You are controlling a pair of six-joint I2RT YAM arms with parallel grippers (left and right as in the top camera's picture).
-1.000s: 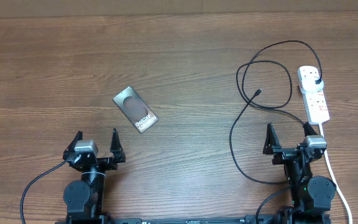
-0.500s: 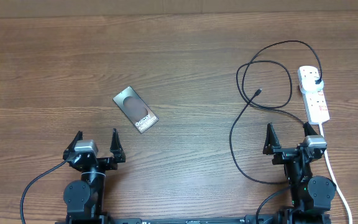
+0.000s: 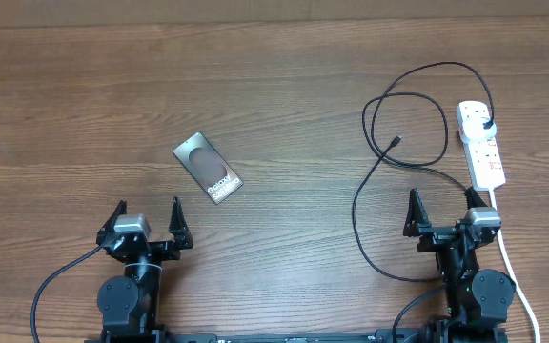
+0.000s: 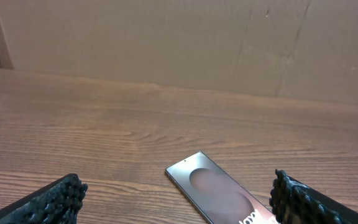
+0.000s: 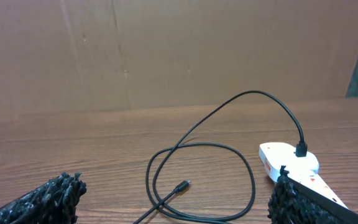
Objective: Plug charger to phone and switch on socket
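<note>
The phone lies flat on the wooden counter, low and right of centre, set on a diagonal with its far corner pointing up and left. Its dark face carries a darker oval, and a bit of white lettering shows where the near end is cut off by the bottom edge. The left gripper has its jaws spread wide, its black, knobbly fingers in the two bottom corners, holding nothing. A plain brown wall rises behind the counter.
</note>
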